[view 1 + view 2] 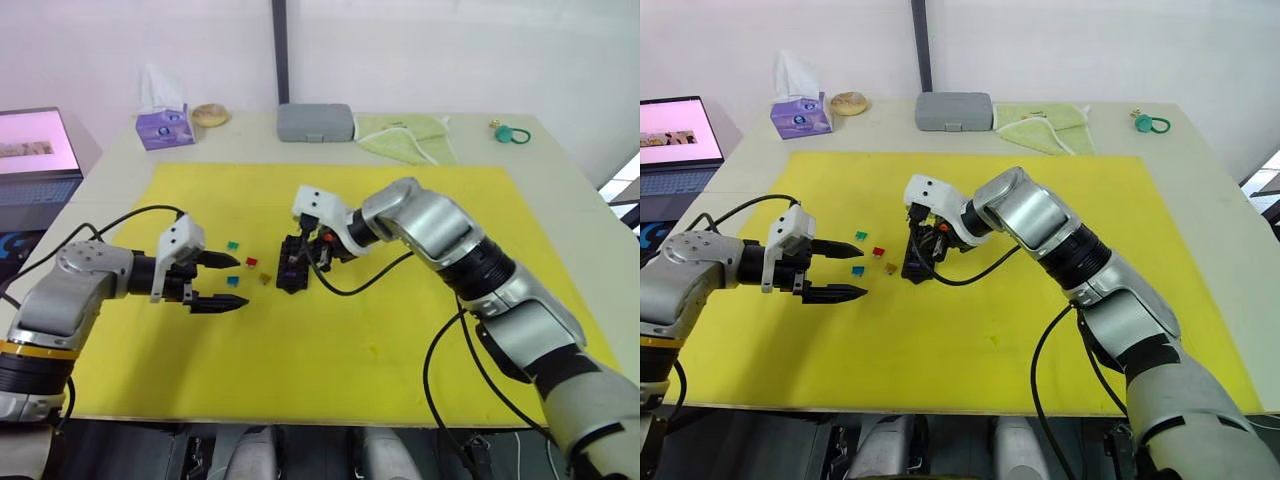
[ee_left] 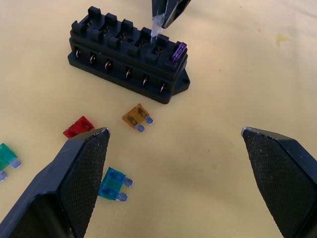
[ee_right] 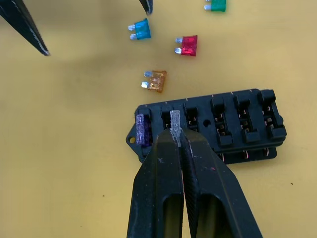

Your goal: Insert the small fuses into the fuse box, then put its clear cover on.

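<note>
Pinching grey fuse over fuse box slot beside purple fuse, right pincer closed, left pincer spread wide nearby

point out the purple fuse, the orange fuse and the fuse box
purple fuse [image 2: 179, 51], left wrist view, on its upper body, seated in the end slot
orange fuse [image 2: 135, 115], left wrist view, on its flat body
fuse box [image 2: 126, 69], left wrist view, on its side wall

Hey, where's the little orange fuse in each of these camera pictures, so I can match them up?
Left eye view: orange fuse on the yellow mat, just left of the black fuse box.
Right eye view, again left of the box.
Left wrist view, beside the box's long side.
Right wrist view, between the box and the red fuse.
Shared landmark: the fuse box.
</note>
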### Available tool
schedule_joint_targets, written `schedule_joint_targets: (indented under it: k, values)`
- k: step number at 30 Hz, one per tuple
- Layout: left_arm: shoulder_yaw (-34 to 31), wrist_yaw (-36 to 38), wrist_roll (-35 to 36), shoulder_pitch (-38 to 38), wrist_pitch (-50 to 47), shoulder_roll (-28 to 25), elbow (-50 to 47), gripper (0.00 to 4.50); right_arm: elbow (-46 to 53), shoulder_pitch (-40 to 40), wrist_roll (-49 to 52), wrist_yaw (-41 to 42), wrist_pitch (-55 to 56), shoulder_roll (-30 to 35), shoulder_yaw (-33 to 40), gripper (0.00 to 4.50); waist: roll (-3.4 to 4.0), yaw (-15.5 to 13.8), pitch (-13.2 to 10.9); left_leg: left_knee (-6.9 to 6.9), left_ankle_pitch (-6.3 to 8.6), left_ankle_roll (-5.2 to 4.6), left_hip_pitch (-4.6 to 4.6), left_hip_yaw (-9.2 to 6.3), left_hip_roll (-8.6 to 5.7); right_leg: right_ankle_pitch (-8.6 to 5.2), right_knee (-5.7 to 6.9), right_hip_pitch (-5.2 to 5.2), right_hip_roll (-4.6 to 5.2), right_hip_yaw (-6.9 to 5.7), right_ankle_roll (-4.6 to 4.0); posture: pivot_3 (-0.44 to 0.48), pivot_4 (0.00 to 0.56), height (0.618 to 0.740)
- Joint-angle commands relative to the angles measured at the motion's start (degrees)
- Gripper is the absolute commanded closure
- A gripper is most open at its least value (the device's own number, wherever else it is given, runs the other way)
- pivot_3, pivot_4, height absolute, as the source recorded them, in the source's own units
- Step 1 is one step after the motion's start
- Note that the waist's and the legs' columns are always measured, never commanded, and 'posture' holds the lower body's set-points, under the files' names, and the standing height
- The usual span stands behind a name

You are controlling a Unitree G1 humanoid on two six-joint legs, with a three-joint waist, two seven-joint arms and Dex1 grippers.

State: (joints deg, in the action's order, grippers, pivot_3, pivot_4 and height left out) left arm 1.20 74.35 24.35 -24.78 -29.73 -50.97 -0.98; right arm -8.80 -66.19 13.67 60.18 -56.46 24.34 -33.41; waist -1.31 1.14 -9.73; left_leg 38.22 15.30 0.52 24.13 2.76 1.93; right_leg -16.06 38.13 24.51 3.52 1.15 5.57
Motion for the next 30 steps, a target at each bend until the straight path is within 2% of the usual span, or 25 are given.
schedule_joint_targets:
  k: [1,20,30]
  values:
    - [-1.2,-0.4,0.7,0.2,0.3,0.0,-1.8,0.0,0.9,-2.3,-0.3,1.3,0.9,-0.7,1.4,4.41,0.0,0.0,0.0,0.0,0.0,0.0,0.0,0.0,0.0,0.0,0.0,0.0,0.0,0.0,0.0,0.0,0.15,0.737]
    - [-1.5,-1.6,1.1,1.2,0.1,0.5,-2.7,0.0,-0.7,-2.2,-5.2,5.5,3.4,-0.9,-2.2,4.41,0.0,0.0,0.0,0.0,0.0,0.0,0.0,0.0,0.0,0.0,0.0,0.0,0.0,0.0,0.0,0.0,0.15,0.737]
    - [-2.0,-2.8,1.4,2.1,-0.1,1.1,-3.6,0.0,-6.1,-3.5,-8.6,7.0,7.0,-3.0,-3.5,4.41,0.0,0.1,0.0,0.0,0.0,0.0,-0.01,0.01,0.0,0.0,0.02,0.0,0.0,-0.01,0.0,0.0,0.15,0.737]
